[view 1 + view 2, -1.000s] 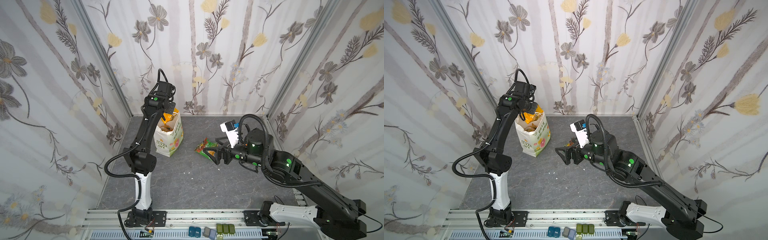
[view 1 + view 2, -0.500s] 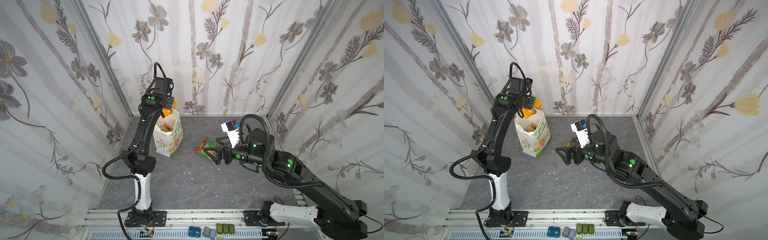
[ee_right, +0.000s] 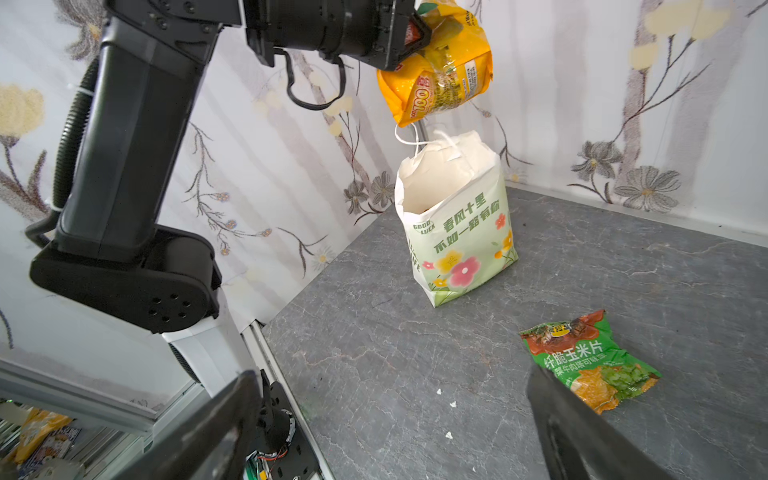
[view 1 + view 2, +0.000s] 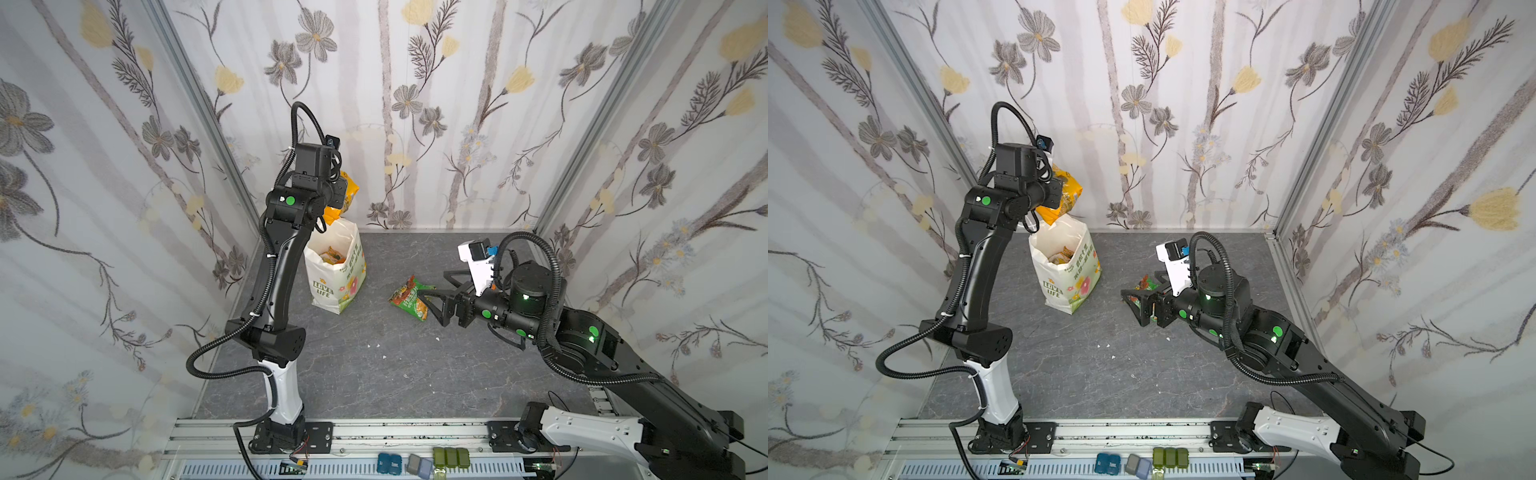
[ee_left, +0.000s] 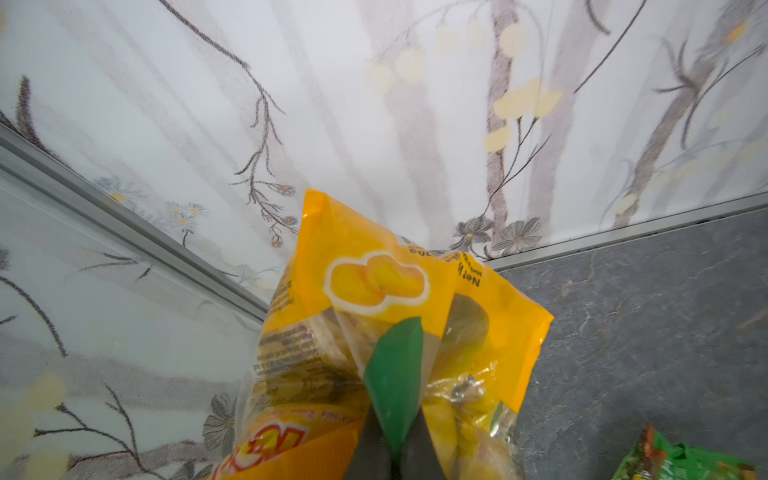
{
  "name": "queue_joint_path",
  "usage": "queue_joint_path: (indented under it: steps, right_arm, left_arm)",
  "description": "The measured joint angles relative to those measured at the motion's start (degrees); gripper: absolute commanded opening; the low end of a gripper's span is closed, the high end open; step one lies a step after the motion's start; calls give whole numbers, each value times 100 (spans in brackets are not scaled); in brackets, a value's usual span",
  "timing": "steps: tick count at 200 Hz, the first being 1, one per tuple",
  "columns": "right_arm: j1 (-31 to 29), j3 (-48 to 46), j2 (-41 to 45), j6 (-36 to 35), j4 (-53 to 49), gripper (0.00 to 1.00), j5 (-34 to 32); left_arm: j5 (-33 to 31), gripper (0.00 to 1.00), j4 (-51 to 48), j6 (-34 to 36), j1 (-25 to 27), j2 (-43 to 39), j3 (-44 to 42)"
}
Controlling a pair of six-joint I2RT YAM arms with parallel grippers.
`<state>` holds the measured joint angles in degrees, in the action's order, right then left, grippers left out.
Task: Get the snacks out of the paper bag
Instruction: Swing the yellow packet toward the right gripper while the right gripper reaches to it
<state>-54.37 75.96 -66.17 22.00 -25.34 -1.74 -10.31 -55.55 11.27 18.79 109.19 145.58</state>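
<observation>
The white paper bag (image 4: 337, 274) (image 4: 1068, 272) (image 3: 457, 224) stands upright at the back left of the grey floor, its mouth open. More snacks (image 4: 332, 255) (image 4: 1064, 254) show inside it. My left gripper (image 4: 341, 196) (image 4: 1059, 194) (image 5: 395, 374) is shut on a yellow snack packet (image 4: 348, 194) (image 4: 1068, 195) (image 5: 374, 270) (image 3: 440, 75), which hangs in the air just above the bag's mouth. A green snack packet (image 4: 409, 297) (image 4: 1144, 284) (image 3: 590, 361) lies flat on the floor right of the bag. My right gripper (image 4: 432, 283) (image 4: 1138, 283) (image 3: 392, 399) stands open and empty over the green packet's near end.
Floral walls close in the floor on three sides. A metal rail (image 4: 374, 436) runs along the front with several small blue, grey and green boxes (image 4: 451, 456) below it. A few white crumbs (image 4: 376, 345) lie mid-floor.
My left gripper has risen with the yellow packet, lifting it from the bag's mouth to clear above it. The right arm has moved slightly to the right.
</observation>
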Motion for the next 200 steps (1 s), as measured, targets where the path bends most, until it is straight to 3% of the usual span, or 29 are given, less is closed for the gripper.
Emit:
queue_joint_path:
  steps: [40,79,121,160,200]
  right_arm:
    - [619,-400,446,188,623,100,4]
    - [1539,-1062,831,831,1600,100,573]
    - [2345,-1805,905,1974,3034,100,1438]
    - [2533,-2334,531,3154,4299,100,2074]
    - [2557,-2667,7,4159,5372,100,2435]
  left_arm:
    - [538,0,162,-326,546,-636,-468]
    - [1235,0,802,-688,1314,-1513,-2028]
    - [1554,0,2035,-1272,2013,-2483,-3783]
    - [1746,0,3139,-1725,2531,-2929,-4754]
    - [1510,0,3550,-1932,2804,-2879,-5062]
